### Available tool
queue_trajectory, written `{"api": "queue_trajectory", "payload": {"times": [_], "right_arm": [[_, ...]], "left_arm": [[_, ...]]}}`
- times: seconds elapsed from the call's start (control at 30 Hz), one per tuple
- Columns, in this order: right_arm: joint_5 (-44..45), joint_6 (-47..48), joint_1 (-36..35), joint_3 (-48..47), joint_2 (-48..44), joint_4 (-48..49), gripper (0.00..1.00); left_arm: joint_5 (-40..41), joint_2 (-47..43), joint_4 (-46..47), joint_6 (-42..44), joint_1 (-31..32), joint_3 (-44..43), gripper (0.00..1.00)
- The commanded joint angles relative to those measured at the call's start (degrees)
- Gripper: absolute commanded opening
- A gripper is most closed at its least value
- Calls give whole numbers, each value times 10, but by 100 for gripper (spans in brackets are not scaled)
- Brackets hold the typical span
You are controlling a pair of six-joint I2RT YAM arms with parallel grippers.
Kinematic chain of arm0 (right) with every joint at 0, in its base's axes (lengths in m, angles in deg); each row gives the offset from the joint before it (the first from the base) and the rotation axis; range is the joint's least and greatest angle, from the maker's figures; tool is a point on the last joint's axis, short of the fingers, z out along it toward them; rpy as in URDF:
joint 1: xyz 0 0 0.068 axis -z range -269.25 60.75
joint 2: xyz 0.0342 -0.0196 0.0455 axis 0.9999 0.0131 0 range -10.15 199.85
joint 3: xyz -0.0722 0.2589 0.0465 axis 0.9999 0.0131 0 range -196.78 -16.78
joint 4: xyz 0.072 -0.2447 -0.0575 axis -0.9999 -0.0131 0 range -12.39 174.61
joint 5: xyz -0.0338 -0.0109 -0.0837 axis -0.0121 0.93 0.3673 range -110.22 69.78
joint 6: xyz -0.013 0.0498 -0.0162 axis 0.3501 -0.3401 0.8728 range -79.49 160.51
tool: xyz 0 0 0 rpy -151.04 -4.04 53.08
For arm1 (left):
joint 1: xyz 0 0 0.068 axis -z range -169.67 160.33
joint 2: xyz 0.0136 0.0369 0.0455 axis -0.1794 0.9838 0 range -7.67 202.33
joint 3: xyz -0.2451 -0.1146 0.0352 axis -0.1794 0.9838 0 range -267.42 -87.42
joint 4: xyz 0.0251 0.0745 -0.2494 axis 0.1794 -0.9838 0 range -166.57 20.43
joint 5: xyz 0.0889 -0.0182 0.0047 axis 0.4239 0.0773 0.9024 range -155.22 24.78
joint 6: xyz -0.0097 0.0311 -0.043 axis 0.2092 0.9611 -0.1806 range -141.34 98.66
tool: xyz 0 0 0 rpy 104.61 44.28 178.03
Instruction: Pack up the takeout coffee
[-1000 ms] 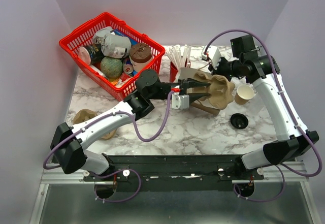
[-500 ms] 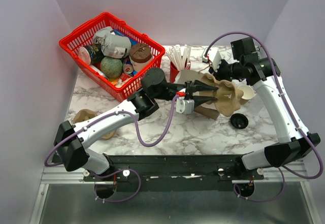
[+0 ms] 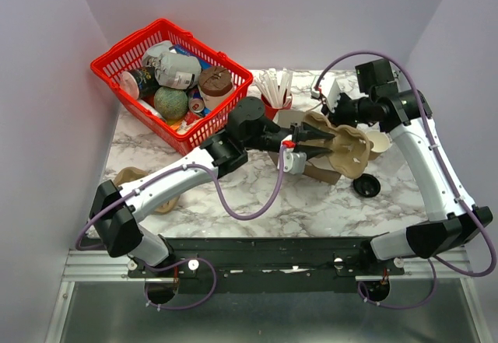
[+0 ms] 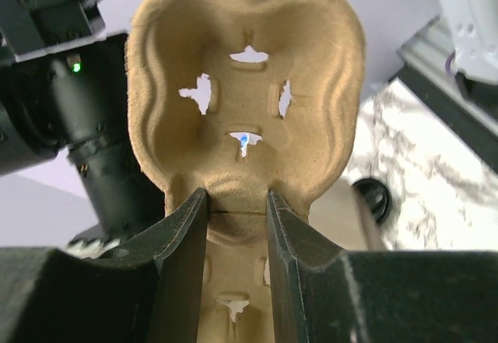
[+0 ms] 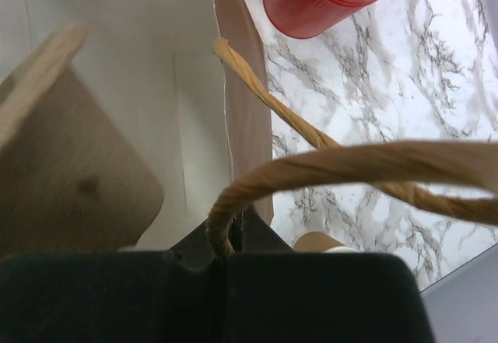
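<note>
The takeout coffee is partly in view, right of the carrier. My left gripper point(image 3: 320, 137) point(image 4: 237, 199) is shut on the narrow waist of a tan moulded-pulp cup carrier point(image 3: 348, 147) point(image 4: 245, 71), held in the air and tilted over the brown paper bag point(image 3: 311, 166). My right gripper point(image 3: 336, 110) point(image 5: 233, 230) is shut on the bag's twisted paper handle point(image 5: 350, 164), at the carrier's far edge. The bag's pale inside point(image 5: 156, 125) shows open below the right wrist.
A red cup of straws point(image 3: 269, 106) point(image 5: 311, 1) stands behind the bag. The coffee's lidless tan cup point(image 3: 380, 142) peeks out right of the carrier, with a loose black lid point(image 3: 366, 185) point(image 4: 373, 199) in front. A red basket point(image 3: 117, 67) of groceries sits back left. A second pulp carrier point(image 3: 128, 178) lies at left.
My left arm has swung right with the carrier, which now covers part of the tan cup. The right gripper has stayed on the bag handle.
</note>
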Motion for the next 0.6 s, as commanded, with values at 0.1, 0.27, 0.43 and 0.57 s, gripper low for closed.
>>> {"api": "queue_trajectory", "payload": {"times": [0.1, 0.27, 0.43, 0.57], "right_arm": [[-15, 7, -6, 29, -40, -11, 1], [-26, 3, -7, 20, -44, -10, 0], [-24, 12, -9, 15, -44, -13, 1], [-21, 24, -14, 29, -52, -17, 1]], "left_arm": [[12, -10, -197, 100, -31, -21, 0], [17, -3, -244, 98, -34, -29, 0], [65, 16, -268, 112, -34, -40, 0], [96, 38, -322, 125, -34, -71, 0]]}}
